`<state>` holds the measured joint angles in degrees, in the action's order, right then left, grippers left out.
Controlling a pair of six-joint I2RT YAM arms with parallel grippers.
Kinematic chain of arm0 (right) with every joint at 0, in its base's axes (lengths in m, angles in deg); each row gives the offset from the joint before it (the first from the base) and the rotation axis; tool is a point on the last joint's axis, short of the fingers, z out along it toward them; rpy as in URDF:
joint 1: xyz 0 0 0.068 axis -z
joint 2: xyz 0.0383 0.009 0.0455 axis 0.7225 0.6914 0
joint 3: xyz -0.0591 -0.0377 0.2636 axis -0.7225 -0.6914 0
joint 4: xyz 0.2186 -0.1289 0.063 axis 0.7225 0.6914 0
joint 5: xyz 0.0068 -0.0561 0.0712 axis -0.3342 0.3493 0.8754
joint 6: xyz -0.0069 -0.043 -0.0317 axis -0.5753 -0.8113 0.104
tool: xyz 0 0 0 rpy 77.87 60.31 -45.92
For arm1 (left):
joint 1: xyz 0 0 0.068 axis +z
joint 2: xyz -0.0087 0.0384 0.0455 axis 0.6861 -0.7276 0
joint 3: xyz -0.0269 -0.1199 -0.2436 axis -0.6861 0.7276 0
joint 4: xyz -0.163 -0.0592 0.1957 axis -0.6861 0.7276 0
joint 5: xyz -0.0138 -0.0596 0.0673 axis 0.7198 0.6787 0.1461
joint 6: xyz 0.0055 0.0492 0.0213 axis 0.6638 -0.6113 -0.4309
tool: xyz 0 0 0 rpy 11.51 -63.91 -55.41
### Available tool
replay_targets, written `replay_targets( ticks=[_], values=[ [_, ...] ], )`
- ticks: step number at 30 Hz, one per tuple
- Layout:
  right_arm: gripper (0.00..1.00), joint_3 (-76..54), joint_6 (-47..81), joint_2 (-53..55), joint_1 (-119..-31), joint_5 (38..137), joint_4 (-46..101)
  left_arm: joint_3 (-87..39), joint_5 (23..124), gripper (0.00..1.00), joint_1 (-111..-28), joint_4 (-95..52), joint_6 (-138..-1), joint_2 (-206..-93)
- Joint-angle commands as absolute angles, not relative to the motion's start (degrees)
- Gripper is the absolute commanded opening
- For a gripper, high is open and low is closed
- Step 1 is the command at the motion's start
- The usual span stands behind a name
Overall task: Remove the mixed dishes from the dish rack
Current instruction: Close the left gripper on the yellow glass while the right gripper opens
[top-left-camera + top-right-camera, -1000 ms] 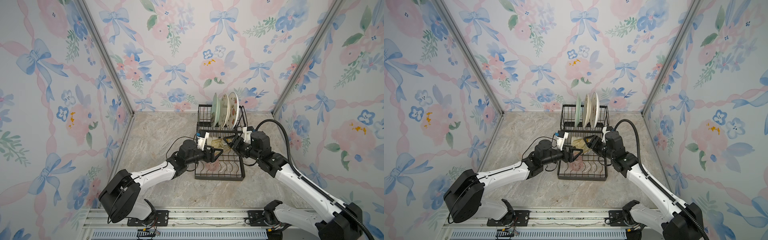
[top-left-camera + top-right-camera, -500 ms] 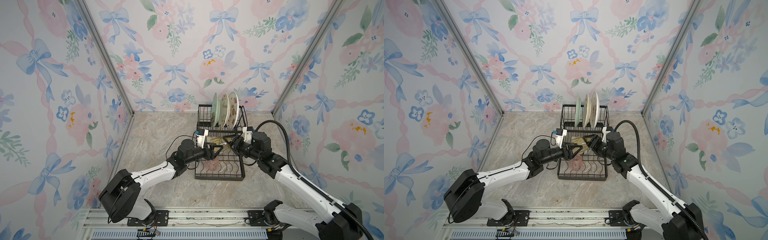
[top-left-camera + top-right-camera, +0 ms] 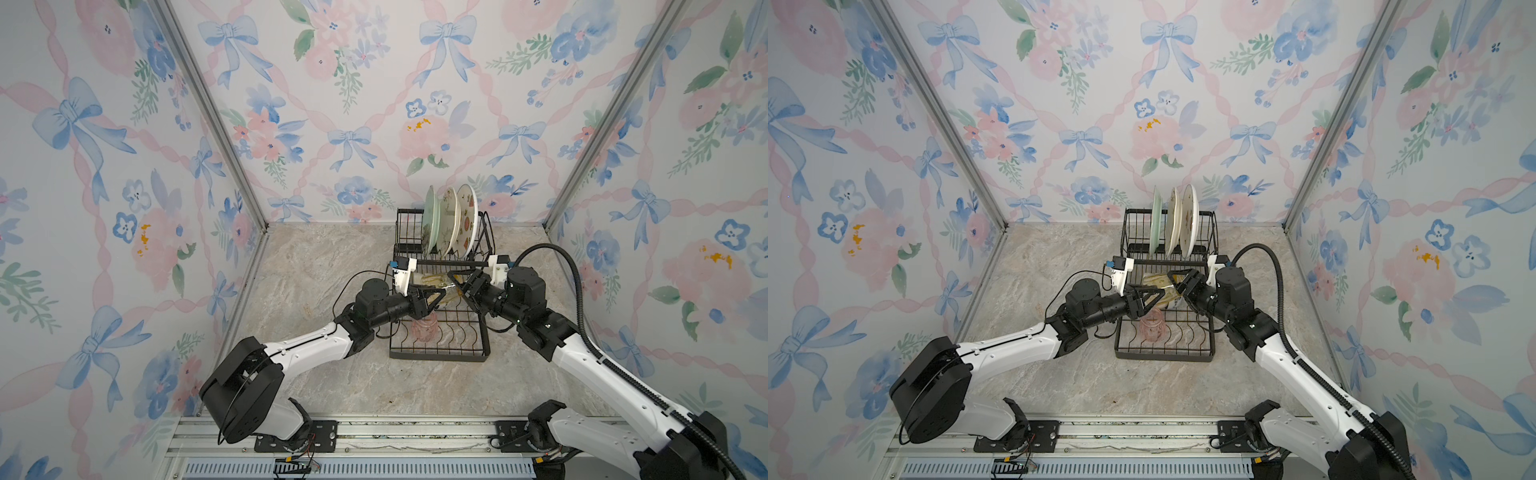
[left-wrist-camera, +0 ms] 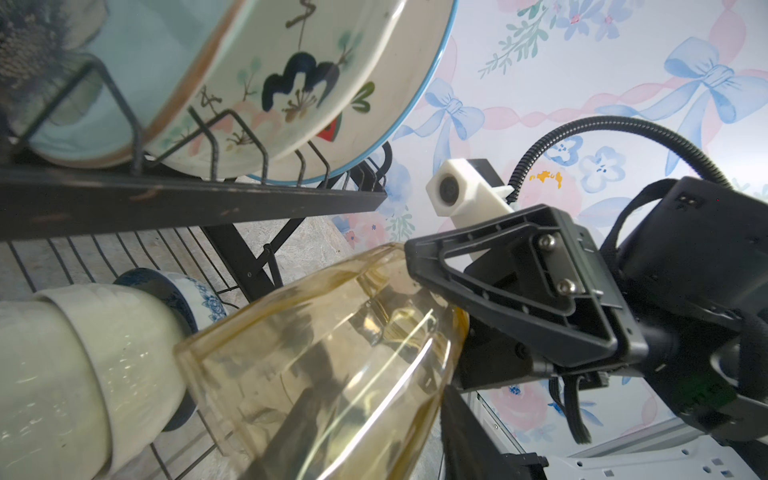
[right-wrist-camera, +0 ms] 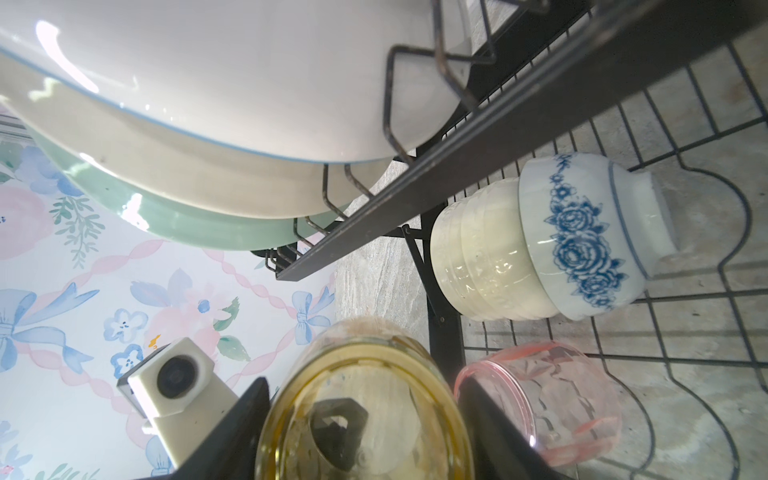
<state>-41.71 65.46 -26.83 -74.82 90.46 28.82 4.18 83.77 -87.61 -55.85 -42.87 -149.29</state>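
- Your right gripper (image 3: 462, 286) has its jaws clamped either side of the amber tumbler (image 4: 324, 365), at its narrow base end.
- Your left gripper (image 3: 432, 296) stands with jaws part-way apart about the other end. Whether the pads bite, I cannot tell, so seat both before you release the right.
- The tumbler lies on its side above the lower tray of the dish rack (image 3: 436, 356), just under the upper shelf bar (image 4: 187, 203).
- Withdraw low and level, because the nested cream bowls (image 5: 478, 257) and the pink tumbler (image 5: 548, 399) sit close.

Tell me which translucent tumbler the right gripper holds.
The amber translucent tumbler, clamped in the right gripper; the pink translucent tumbler rests ungripped in the black wire dish rack's lower tray.
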Motion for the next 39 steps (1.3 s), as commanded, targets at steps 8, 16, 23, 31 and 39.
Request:
replay_targets(
  ticks=[8, 16, 23, 31, 39],
  values=[
    [0.63, -42.9, 65.7, -28.7, -76.6, 89.9, 30.1, 5.4, 82.6, 0.33, -88.0, -58.5, -43.6, -147.4],
    [0.64, -42.6, 65.0, -30.0, -77.3, 88.7, 32.3, 11.3, 75.1, 0.17, -88.3, -58.5, -46.5, -141.7],
    [0.67, -42.0, 64.5, -29.3, -78.7, 88.9, 32.0, 11.3, 74.1, 0.17, -88.3, -58.5, -46.7, -141.2],
    [0.77, -40.8, 62.8, -29.2, -80.0, 89.1, 33.0, 10.5, 74.6, 0.01, -88.3, -58.5, -46.1, -141.2],
    [0.81, -40.3, 60.7, -30.9, -79.7, 88.3, 34.5, 12.2, 74.4, 0.00, -88.3, -58.5, -46.9, -139.3]
  ],
)
